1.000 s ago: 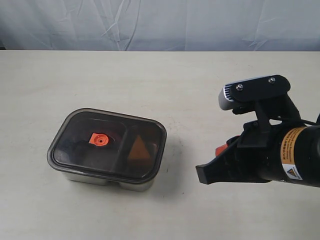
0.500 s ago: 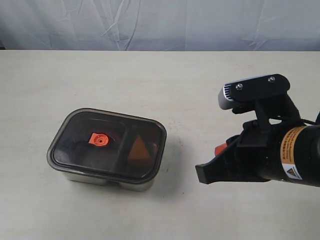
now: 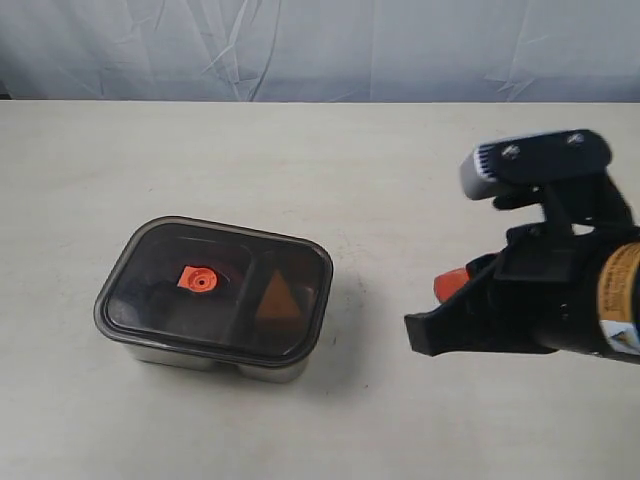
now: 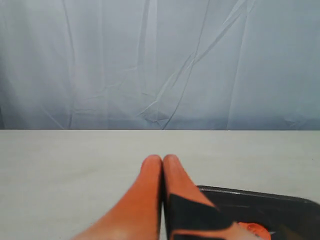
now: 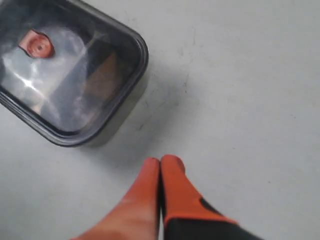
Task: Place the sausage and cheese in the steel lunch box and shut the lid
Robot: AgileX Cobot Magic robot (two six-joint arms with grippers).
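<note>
Status: the task appears complete or very nearly so.

The lid (image 3: pixel 215 288) sits flat on the lunch box (image 3: pixel 185 357), covering it on all sides seen in the exterior view, with its orange valve (image 3: pixel 196 279) facing up. The box stands on the table (image 3: pixel 400 170), left of centre.

The cheese (image 3: pixel 277 298) shows through the dark lid as an orange-tinted triangle in the right-hand compartment. The sausage cannot be made out through the lid; no sausage lies on the visible table, so it is judged to be in the darker left-hand compartment.

The right gripper (image 5: pixel 160 169) has its fingers pressed together and holds nothing. It hangs over bare table, well apart from the box. The left gripper (image 4: pixel 162 164) is likewise closed tight and empty, with a corner of the lid close beside it in the left wrist view.

Remaining: whether the lid is pressed fully home cannot be told from these views.
</note>
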